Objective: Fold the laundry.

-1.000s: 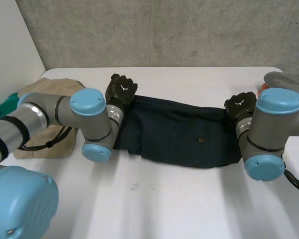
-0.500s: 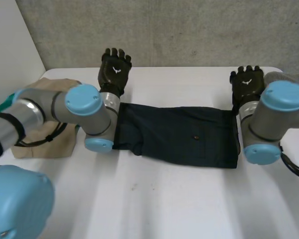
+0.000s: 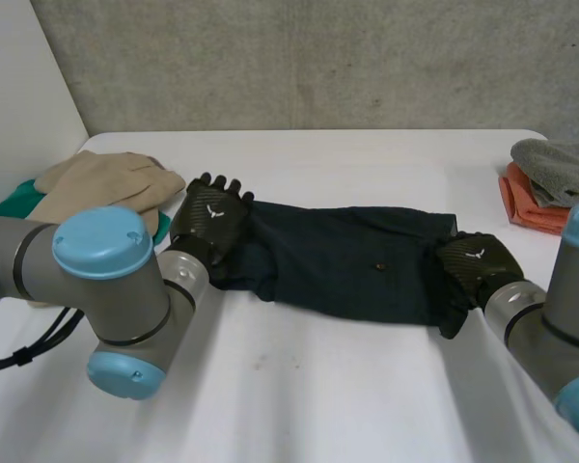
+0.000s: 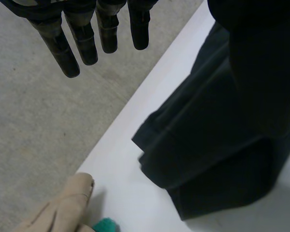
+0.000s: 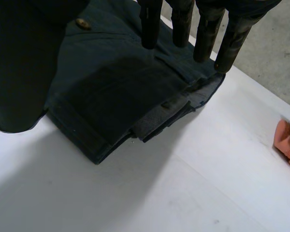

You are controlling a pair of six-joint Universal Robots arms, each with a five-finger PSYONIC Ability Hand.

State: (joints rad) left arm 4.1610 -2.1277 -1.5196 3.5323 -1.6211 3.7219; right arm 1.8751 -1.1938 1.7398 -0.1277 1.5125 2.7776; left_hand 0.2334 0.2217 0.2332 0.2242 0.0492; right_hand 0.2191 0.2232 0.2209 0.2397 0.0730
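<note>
Nearest the camera, both arms reach out over the white worktop (image 3: 318,386), one to each end of the garment (image 3: 347,260). It's a dark piece lying mid-worktop as a long folded band, running side to side.

The right hand (image 3: 473,262) sits at the garment's right end. From its wrist, the fingers (image 5: 181,19) are straight and spread, poised over the cloth and holding nothing. Below them the waistband end (image 5: 150,116) shows stacked layers, slightly stepped, with a button (image 5: 82,23) further in.

The left hand (image 3: 212,217) is at the left end, back up. Its fingers (image 4: 87,38) are straight too, wide and empty, with the hem end lying beside them.

So this looks like the set-up for bringing one end over to the other. To do it well, each hand wants to slide under every layer at its end before closing, because those stepped waistband layers could splay if only the top one is caught. Lift level, carry across low and land edge on edge.

Further back at the left, a tan cloth (image 3: 106,178) rests over something teal (image 3: 10,201), close to the left hand, so mind not to snag it. Far right, a grey cloth (image 3: 560,159) lies on an orange one (image 3: 526,198), well apart from the garment.
</note>
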